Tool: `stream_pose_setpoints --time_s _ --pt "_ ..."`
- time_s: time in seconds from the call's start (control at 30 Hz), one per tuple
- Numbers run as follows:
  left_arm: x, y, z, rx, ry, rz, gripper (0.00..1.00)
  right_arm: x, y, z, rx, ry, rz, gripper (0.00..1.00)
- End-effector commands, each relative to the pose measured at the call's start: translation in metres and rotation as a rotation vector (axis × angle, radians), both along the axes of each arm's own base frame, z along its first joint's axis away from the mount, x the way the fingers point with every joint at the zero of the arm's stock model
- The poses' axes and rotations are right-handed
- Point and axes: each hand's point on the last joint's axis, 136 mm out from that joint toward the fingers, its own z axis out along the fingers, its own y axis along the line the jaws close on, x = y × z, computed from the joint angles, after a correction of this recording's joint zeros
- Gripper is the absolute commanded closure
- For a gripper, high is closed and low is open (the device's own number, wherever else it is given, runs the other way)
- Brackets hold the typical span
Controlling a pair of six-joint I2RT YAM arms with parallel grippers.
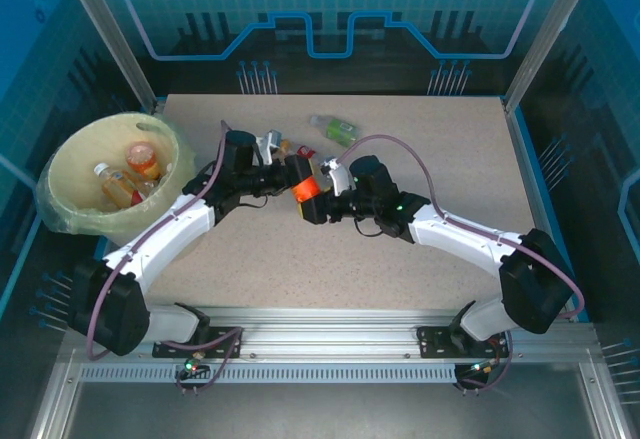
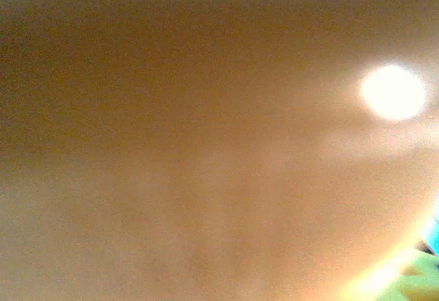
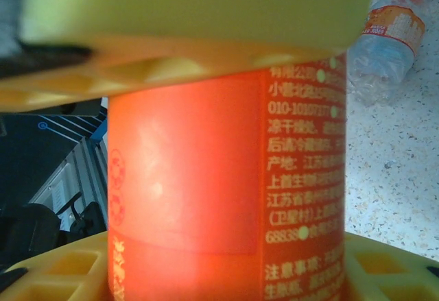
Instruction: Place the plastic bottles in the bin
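A speckled beige desk (image 1: 420,159) sits inside a blue-walled enclosure with an aluminium frame. Off the desk's left edge stands the bin (image 1: 75,154), a pale yellow bucket lined with clear plastic. I count two bottles (image 1: 143,159) lying inside it.

Both arms reach in to the middle of the desk and meet there. My right pincer (image 1: 312,191) is clamped on an orange-labelled bottle (image 1: 306,190). In the right wrist view its yellow fingers (image 3: 206,13) press the label from above and below.

My left pincer (image 1: 285,167) is just beside that bottle, and I cannot tell how wide it stands. The left wrist view is an orange-brown blur.

A green-labelled bottle (image 1: 335,127) lies near the far edge of the desk. In the right wrist view an orange-capped bottle (image 3: 387,33) lies on the desk beyond the held one.
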Motion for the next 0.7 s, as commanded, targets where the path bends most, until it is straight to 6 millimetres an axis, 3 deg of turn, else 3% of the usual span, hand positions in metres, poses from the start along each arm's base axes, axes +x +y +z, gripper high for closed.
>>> stream_pose_setpoints --time_s 0.0,0.17,0.3,0.33,0.67 --pt "-0.006 -0.002 0.006 0.003 -0.016 -0.029 0.44 -0.004 0.007 0.031 0.060 -0.081 0.040 0.40" --pt "-0.008 0.009 0.015 0.047 -0.065 0.009 0.47 -0.012 -0.002 0.027 -0.009 -0.112 0.067 0.28" --pt "-0.011 0.021 0.030 0.120 -0.115 0.035 0.48 -0.018 -0.017 0.027 -0.079 -0.157 0.059 0.11" --pt "-0.012 0.024 0.035 0.139 -0.130 0.038 0.48 -0.018 -0.022 0.026 -0.099 -0.169 0.049 0.00" --pt "-0.013 0.050 0.082 0.243 -0.250 0.101 0.49 0.004 -0.070 0.040 -0.210 -0.277 -0.212 0.00"
